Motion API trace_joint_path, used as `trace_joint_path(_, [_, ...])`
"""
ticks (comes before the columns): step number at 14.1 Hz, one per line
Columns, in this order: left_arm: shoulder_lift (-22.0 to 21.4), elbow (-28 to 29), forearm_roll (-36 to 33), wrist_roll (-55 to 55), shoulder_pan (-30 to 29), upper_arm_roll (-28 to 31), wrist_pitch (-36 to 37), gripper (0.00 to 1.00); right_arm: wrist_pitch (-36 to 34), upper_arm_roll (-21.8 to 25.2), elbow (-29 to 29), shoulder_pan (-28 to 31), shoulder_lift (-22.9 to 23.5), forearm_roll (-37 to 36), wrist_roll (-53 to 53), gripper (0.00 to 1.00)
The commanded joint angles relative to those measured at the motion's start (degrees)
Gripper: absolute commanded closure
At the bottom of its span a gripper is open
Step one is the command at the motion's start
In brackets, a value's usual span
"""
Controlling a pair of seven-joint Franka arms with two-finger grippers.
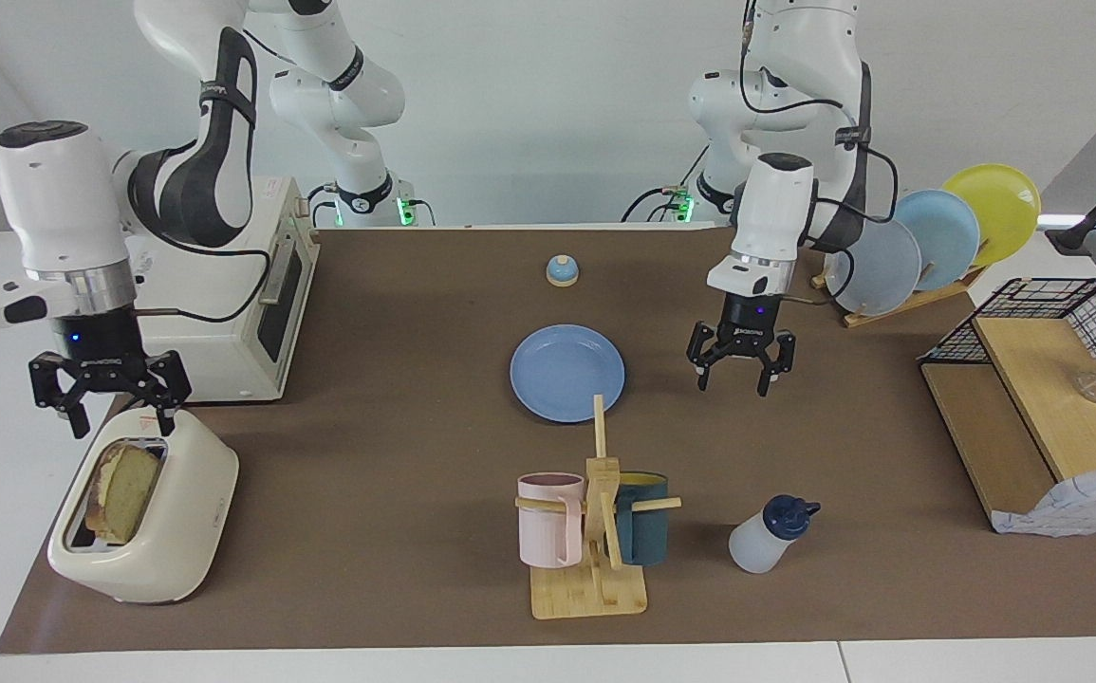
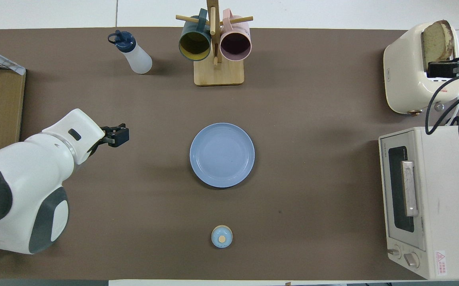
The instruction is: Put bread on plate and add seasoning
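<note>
Table point(image 1: 396, 398): toaster point(image 1: 154, 517) sitting at my right arm's end, farther from me than the toaster oven point(image 1: 253, 294). Plate point(image 1: 566, 372) lying mid-table, bare. Bread point(image 1: 125, 493) standing on edge in the toaster slot, its long axis running along the slot.

My right gripper point(image 1: 119, 410) is hanging just over the slot, fingers spread, holding nothing; bread directly below. Left gripper point(image 1: 735, 377) is moving open beside the plate; seasoning point(image 1: 768, 537) standing farther out.

The facing view is showing the gap above the bread; the overhead view only overlaps them.
</note>
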State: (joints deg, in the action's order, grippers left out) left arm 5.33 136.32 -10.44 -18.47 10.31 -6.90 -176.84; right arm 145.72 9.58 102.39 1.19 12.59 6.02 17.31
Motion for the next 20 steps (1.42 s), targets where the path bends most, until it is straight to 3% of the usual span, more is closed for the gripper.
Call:
trace_joint_path(1, [5.54,-5.87,-0.54,-1.13,-0.11,0.66,-1.23,0.00,1.06,-0.44,-3.50,1.36,3.22,1.80,1.84,0.27])
trace_joint_path(2, [7.39,-7.37,-0.54,-1.13,0.49,1.36,-1.23,0.00,1.06,-0.44,-4.21,1.36,3.66,1.72,1.93,0.47])
trace_joint_path(4, [10.39,-11.76,-0.63,-1.13,1.64,3.47,0.08,0.00,1.32,-0.44,-4.30,1.01,4.01,1.89,1.76,0.61])
trace_joint_path(7, [13.99,-20.63,-1.60,-0.95,2.87,5.15,9.90,0.00,1.41,-0.44,-4.30,1.01,4.02,1.80,1.93,0.94])
trace_joint_path(8, [15.13,-23.44,-1.60,-1.04,2.96,5.06,12.46,0.00,0.62,-0.52,-4.65,1.27,3.93,1.80,2.46,1.00])
trace_joint_path(10, [18.20,-26.71,-1.60,-1.30,4.97,5.84,13.63,0.00,-4.27,-0.52,-8.85,1.45,4.54,1.72,5.00,1.00])
trace_joint_path(14, [22.78,-31.72,-1.60,-1.65,9.73,12.00,13.19,0.00,-32.63,-0.61,-33.51,0.75,11.91,0.75,6.42,1.00])
trace_joint_path(18, [24.89,-34.54,-1.77,-3.24,9.99,13.49,11.96,0.00,-41.38,-0.61,-36.56,-5.03,9.74,0.75,5.11,1.00])
trace_joint_path(20, [26.30,-35.77,-1.69,-3.50,10.43,13.67,11.78,0.00,-44.02,-0.79,-36.56,-7.94,8.68,1.36,-1.81,1.00])
